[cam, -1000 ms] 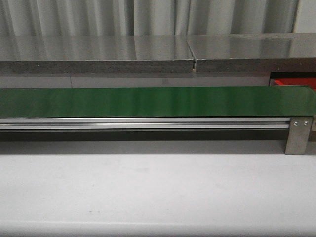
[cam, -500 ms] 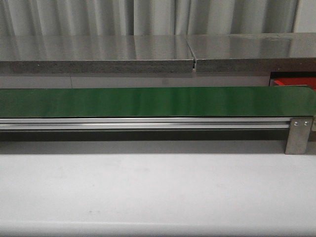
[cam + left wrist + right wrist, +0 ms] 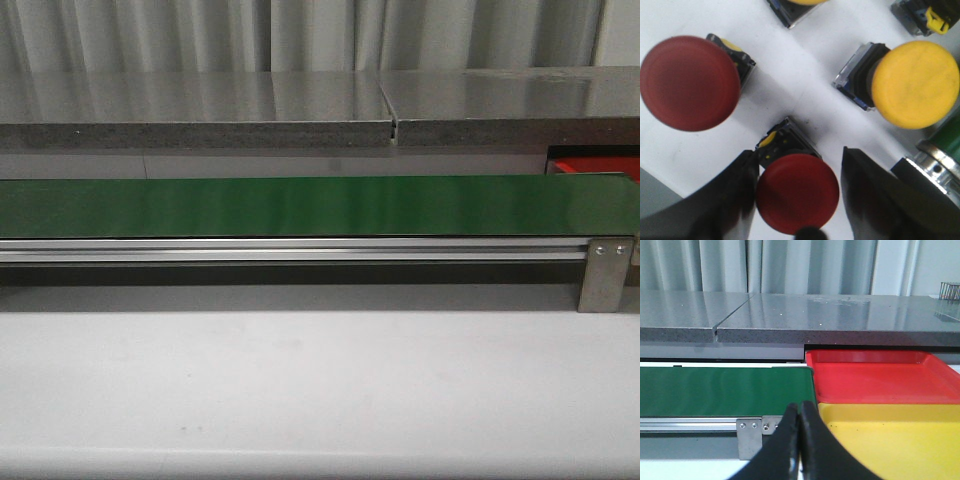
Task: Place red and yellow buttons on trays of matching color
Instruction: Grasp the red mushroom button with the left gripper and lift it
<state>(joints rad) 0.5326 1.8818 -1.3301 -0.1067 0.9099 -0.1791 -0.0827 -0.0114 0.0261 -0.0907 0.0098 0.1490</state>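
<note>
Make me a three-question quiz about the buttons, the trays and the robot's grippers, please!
1. Where is the red tray? A next to the yellow tray B on the green belt C on a chair
2. What colour is the button between the left gripper fingers? A yellow B red C blue
3. The right gripper is: A wide open B holding a button C shut

Answers: 1 A, the trays' edges meet. 2 B, its cap is red. 3 C, its fingers press together with nothing between.
</note>
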